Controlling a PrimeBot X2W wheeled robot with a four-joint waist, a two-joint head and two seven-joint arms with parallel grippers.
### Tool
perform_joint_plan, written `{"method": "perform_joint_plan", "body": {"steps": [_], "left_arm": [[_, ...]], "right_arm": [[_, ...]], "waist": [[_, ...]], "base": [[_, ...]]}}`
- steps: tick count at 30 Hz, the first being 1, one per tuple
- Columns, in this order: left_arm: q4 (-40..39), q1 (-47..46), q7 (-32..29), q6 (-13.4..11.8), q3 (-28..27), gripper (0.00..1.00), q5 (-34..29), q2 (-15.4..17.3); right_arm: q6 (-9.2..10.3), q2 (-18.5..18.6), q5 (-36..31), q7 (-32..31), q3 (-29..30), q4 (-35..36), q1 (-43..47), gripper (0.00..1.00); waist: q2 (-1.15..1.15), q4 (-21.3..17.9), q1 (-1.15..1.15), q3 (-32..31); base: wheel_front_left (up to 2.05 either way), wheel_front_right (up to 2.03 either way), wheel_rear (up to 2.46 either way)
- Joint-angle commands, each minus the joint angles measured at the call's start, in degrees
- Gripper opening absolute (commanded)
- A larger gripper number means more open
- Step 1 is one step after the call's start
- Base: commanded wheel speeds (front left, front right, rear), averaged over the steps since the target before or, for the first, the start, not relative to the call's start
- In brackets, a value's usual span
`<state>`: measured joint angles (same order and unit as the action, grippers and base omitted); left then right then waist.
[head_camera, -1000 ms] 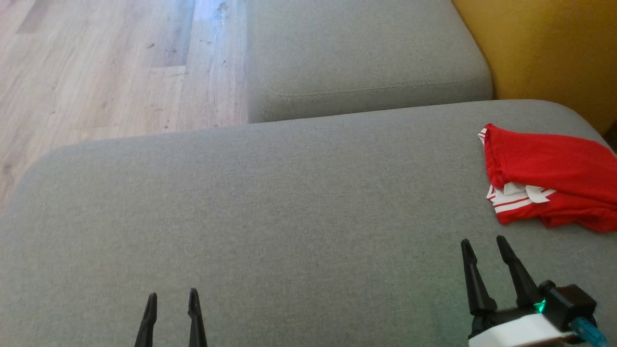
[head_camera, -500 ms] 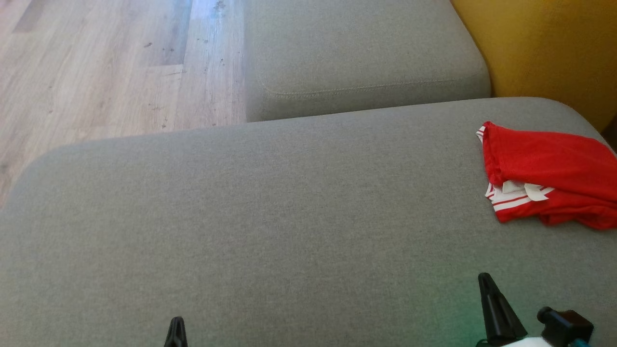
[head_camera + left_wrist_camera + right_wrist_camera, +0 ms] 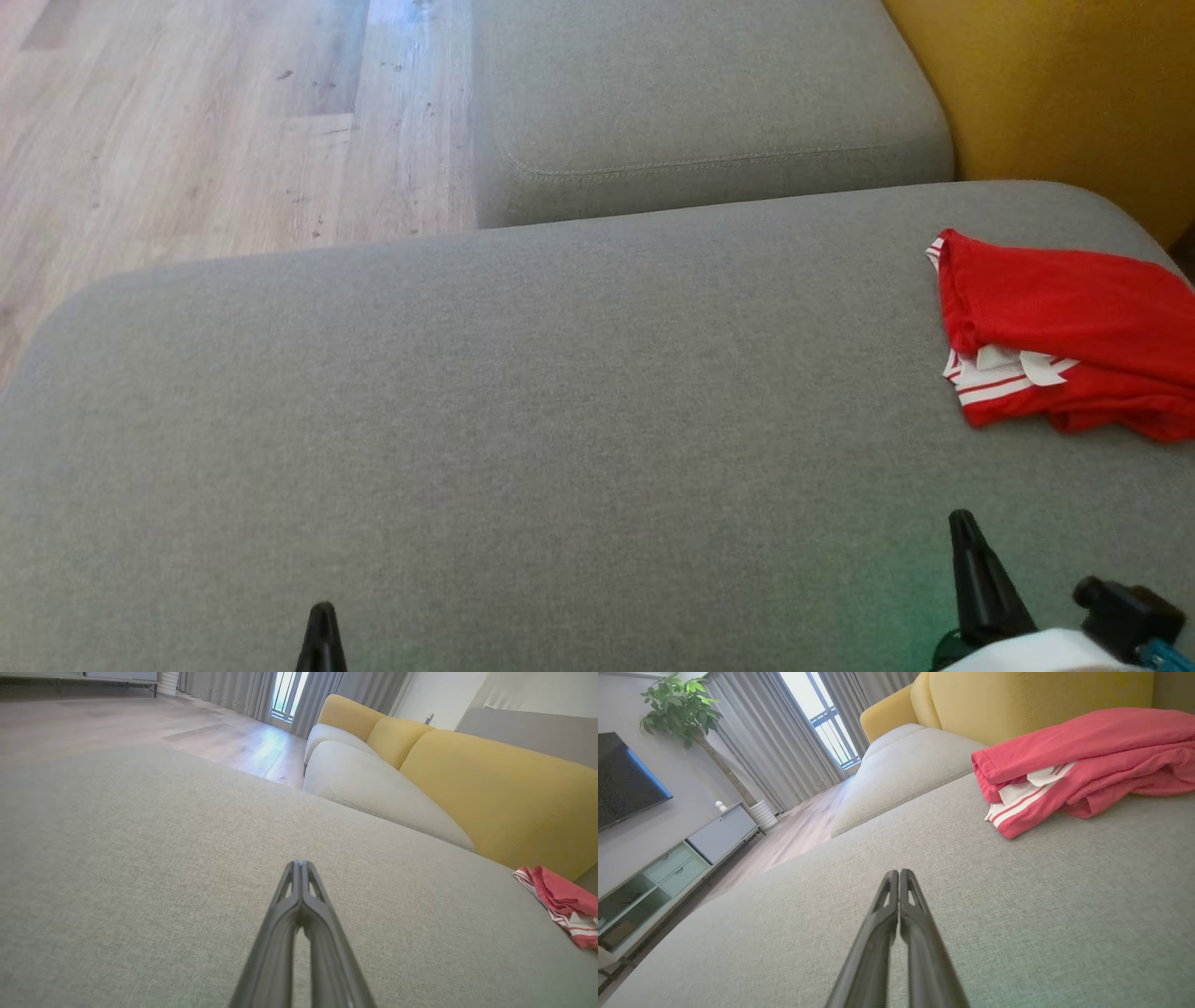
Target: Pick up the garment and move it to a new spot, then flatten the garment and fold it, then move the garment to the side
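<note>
Left fingers (image 3: pixel 278 952) and right fingers (image 3: pixel 875 952) are pinched together, empty. Garment (image 3: pixel 1055 317) hugs the sofa's (image 3: pixel 560 420) right edge, so a sloppy grab might shove it off.

A wide grey sofa seat (image 3: pixel 560 420) of woven fabric takes the foreground. Beyond it lies a second grey seat cushion (image 3: pixel 700 93) with a stitched seam near its front edge. Yellow back cushions (image 3: pixel 504 798) stand behind both seats. The floor (image 3: pixel 187 140) is of pale wooden planks, with a bright patch of daylight near the window (image 3: pixel 822 723). Long grey curtains (image 3: pixel 756 742) hang on both sides of the window. A leafy plant (image 3: pixel 682 704) in a white ribbed pot (image 3: pixel 764 814) stands beside them. A dark television (image 3: pixel 626 779) is on the grey wall (image 3: pixel 658 821), above a low cabinet (image 3: pixel 668 863) with pale green drawers and open shelves.
</note>
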<state>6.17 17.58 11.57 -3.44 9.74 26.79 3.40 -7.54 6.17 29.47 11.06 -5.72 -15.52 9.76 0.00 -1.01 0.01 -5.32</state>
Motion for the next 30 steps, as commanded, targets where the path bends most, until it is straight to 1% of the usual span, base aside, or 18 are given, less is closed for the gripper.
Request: {"method": "perform_joint_plan", "body": {"steps": [1,30], "left_arm": [[-1.3,-3.0,-0.4,0.4,-0.9,0.0,1.6,0.7],[1.2,-8.9,-4.5,3.5,-4.1,0.0,21.0,1.2]], "right_arm": [[0.01,0.0,1.6,-0.3,0.4,1.8,-3.1,0.0],[0.02,-0.5,19.7,-4.8,3.2,1.7,-6.7,0.0]], "waist": [[0.0,0.0,0.0,0.1],[0.0,0.3,0.0,1.6]], "base": [[0.0,0.0,0.0],[0.0,0.0,0.0]]}}
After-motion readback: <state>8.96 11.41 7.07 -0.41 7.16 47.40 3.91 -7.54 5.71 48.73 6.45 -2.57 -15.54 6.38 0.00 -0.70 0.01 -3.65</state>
